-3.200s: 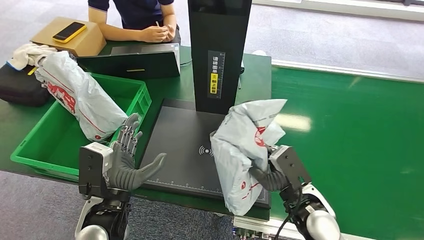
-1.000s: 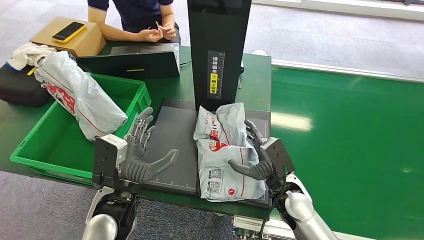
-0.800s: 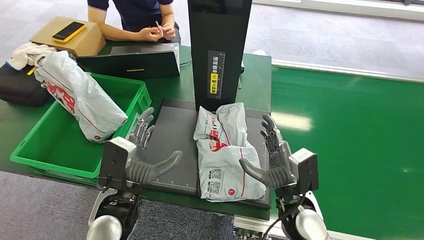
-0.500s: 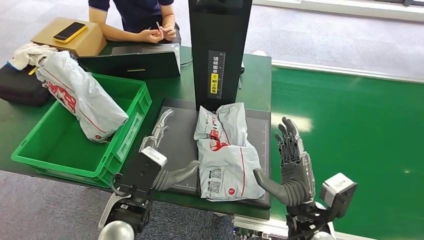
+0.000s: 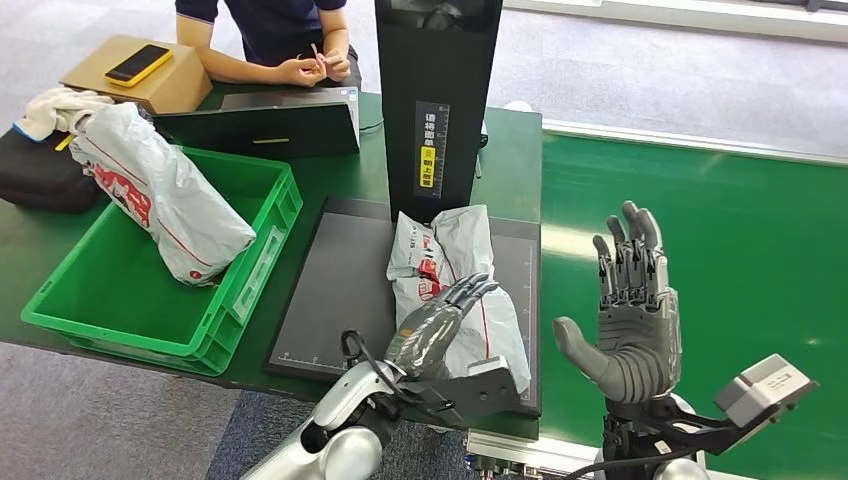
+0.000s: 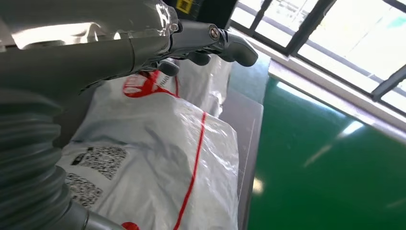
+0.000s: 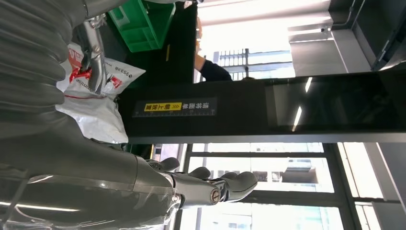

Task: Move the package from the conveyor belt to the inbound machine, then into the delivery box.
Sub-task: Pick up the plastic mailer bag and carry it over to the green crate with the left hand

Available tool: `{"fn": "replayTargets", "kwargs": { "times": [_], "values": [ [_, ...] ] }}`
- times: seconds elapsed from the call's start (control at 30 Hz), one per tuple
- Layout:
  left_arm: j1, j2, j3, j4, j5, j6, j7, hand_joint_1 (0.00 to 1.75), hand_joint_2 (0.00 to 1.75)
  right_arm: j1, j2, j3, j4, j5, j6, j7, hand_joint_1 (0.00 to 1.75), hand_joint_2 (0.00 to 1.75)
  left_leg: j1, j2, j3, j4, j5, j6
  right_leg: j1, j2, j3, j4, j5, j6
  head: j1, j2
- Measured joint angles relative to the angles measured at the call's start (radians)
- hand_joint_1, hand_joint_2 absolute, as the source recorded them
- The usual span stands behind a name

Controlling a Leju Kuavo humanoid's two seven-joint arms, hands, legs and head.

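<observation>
Grey plastic package [image 5: 455, 290] lies label-up on the inbound machine [image 5: 352, 290], likely for scanning; left hand [image 5: 432, 325] hovers open over it, right hand [image 5: 628, 310] raised, open, empty.

package [image 5: 455, 290] set down (on scanner pad), right hand [image 5: 630, 320] lifted away, left hand [image 5: 435, 325] reaching over

The left hand [image 5: 432, 328] reaches in from eight o'clock toward two, palm down, fingers stretched out straight and close together, holding nothing. The right hand [image 5: 630, 320] stands upright at four o'clock, palm facing left, fingers spread and pointing to twelve, thumb out toward nine.
</observation>
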Motion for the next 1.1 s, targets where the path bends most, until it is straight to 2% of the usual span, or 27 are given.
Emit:
{"fn": "replayTargets", "kwargs": {
  "times": [0.2,0.53,0.83,1.1],
  "values": [
    [-0.131,-0.053,-0.072,0.16,-0.045,-0.022,-0.006,0.0,1.75,0.001,0.01,-0.006,-0.011,0.0,0.0,0.0,0.0,1.75,0.0,0.0,0.0,0.0,0.0,0.0,0.0,0.0,0.0,0.0,0.0,0.0,0.0,0.0],
    [-0.299,-0.107,-0.13,0.292,-0.052,-0.057,-0.012,0.0,1.75,0.017,0.014,-0.006,-0.014,-0.006,0.024,-0.009,0.0,1.75,0.0,0.0,0.0,0.0,0.0,0.0,0.0,0.0,0.0,0.0,0.0,0.0,0.0,0.0],
    [-0.357,-0.107,-0.162,0.336,-0.031,-0.086,-0.018,0.0,1.75,0.027,0.014,-0.006,-0.014,-0.012,0.049,-0.018,0.0,1.75,0.0,0.0,0.0,0.0,0.0,0.0,0.0,0.0,0.0,0.0,0.0,0.0,0.0,0.0],
    [-0.379,-0.064,-0.166,0.373,-0.028,-0.075,-0.011,0.0,1.75,0.045,0.014,-0.006,-0.022,-0.015,0.049,-0.015,0.0,1.75,0.0,0.0,0.0,0.0,0.0,0.0,0.0,0.0,0.0,0.001,0.0,0.0,0.0,0.0]
  ]
}}
